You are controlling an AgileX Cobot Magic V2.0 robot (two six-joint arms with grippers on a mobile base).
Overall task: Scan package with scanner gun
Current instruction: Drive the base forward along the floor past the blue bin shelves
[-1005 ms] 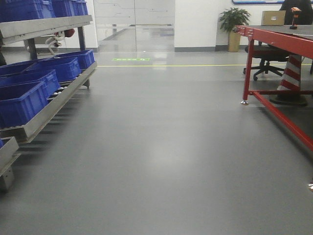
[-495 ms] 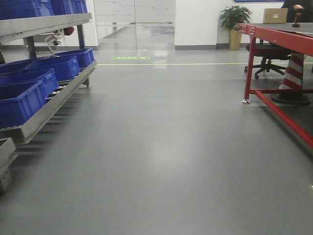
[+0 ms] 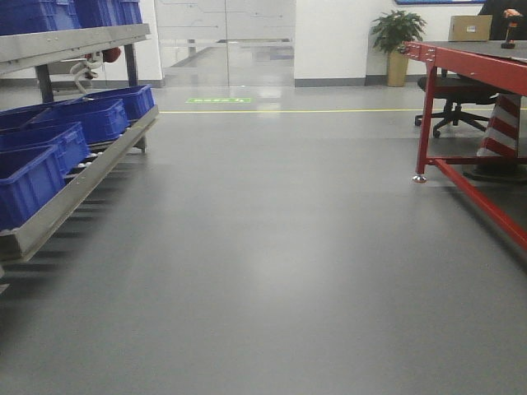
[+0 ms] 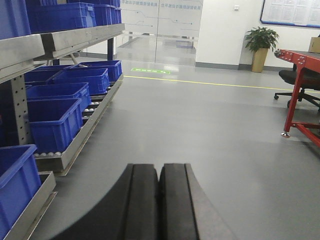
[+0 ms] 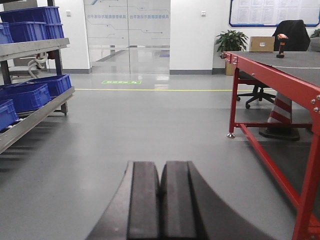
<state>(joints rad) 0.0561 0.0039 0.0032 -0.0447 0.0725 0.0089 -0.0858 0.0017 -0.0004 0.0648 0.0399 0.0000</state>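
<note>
**Scanner gun** (image 5: 282,45): pistol-shaped, dark handle under an orange head. It stands upright at the far end of the red table (image 5: 272,75), well apart from both arms. It is too small at this range to show detail. Judged rigid, light and hard-shelled plastic, with a smooth handle that may slip. The best hold is probably across the dark handle, below the head, leaving the scanning window unobstructed. It looks likely to tip if nudged from the side.

**Package** (image 5: 262,44): tan cardboard box on the same far end of the table, just left of the scanner in the right wrist view. No label can be made out. Judged light, stiff at the edges and crushable on the broad faces. It is best gripped across a narrow dimension, with modest force.

**Right gripper** (image 5: 161,170): fingers pressed together, nothing between them, pointing down the open floor beside the table.

**Left gripper** (image 4: 159,169): fingers likewise closed on each other and empty, facing the aisle.

**Surroundings**: blue bins (image 4: 55,120) on a roller rack to the left; striped traffic cone (image 5: 280,114) and office chair (image 5: 254,92) under and behind the table; potted plant (image 5: 231,42) against the far wall.
</note>
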